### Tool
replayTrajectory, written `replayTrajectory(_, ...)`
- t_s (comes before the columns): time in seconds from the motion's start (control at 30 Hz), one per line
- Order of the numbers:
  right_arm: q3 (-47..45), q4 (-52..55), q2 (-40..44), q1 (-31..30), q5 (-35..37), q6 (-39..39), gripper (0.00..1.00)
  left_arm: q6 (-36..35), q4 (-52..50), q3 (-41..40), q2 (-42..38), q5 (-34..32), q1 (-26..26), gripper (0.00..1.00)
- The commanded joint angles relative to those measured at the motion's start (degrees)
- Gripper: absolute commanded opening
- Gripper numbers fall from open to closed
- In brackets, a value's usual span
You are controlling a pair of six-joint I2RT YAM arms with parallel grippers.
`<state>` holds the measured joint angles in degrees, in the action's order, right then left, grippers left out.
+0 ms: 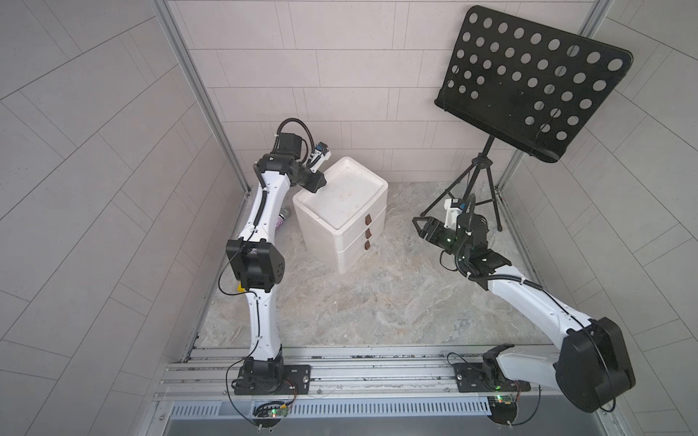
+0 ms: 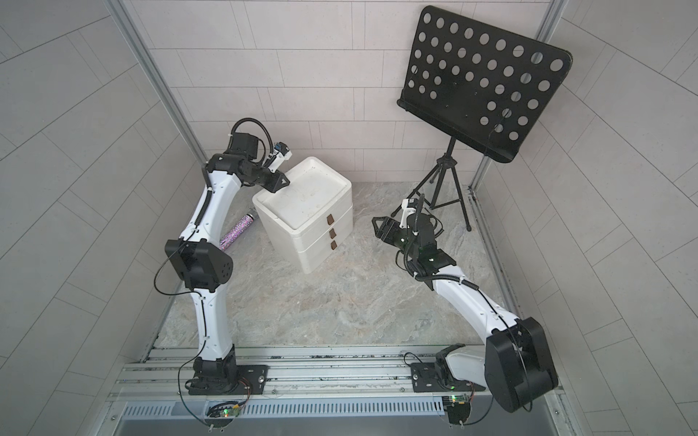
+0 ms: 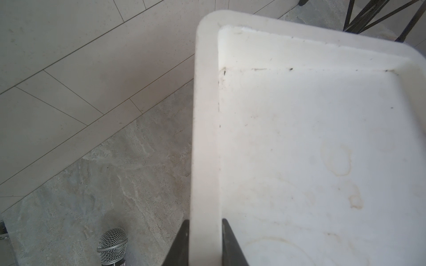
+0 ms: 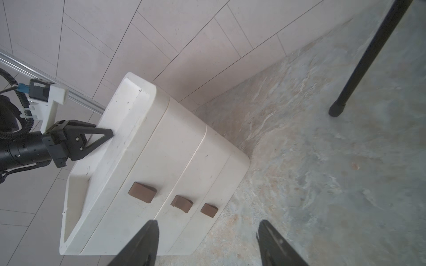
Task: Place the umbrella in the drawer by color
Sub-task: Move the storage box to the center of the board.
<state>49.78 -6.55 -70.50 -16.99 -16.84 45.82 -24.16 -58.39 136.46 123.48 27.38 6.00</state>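
Marbled grey floor (image 1: 377, 298) and pale tiled walls frame a white three-drawer cabinet (image 1: 351, 245) at the centre of both top views, with a black perforated music stand (image 1: 528, 83) at upper right. All three drawers look closed, their brown handles (image 4: 142, 192) in a row on the front. The left gripper (image 3: 204, 221) is clenched on the cabinet's raised top rim, one jaw on each side of it. The right gripper (image 4: 207, 222) stands released, jaws spread and empty, facing the handles but apart from them. No umbrella shows in any view; it may sit inside a closed drawer, though I cannot tell. The loose items are a yellow one, mostly hidden by the left arm, and a glittery purple microphone (image 2: 238, 233) lying on the floor left of the cabinet (its mesh head shows at the lower left of the left wrist view). A folded umbrella would likely be light, with slippery fabric over a stiff shaft. It is best taken across the middle of the bundle or at the handle, where the jaws meet something firm.
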Motion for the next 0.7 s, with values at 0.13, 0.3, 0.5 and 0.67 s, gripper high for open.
replayTrajectory(0.13, 13.1, 14.5, -1.5, 1.9, -3.6, -9.4, 0.74, -0.2, -7.1, -5.3, -1.5, 9.5, 7.9, 0.2)
replayTrajectory(0.3, 19.2, 17.0, -5.5, 2.4, -6.7, -11.2, 0.74, -2.9, -8.8, -8.0, -3.5, 8.6, 11.7, 0.2)
replayTrajectory(0.5, 26.1, 20.7, -10.6, 2.9, -8.0, -14.1, 0.75, -4.9, -11.6, -9.7, -5.9, 8.7, 15.6, 0.2)
replayTrajectory(0.67, 29.5, 23.2, -12.8, 4.1, -7.5, -14.7, 0.75, -2.7, -11.4, -10.0, -7.6, 7.5, 16.2, 0.42)
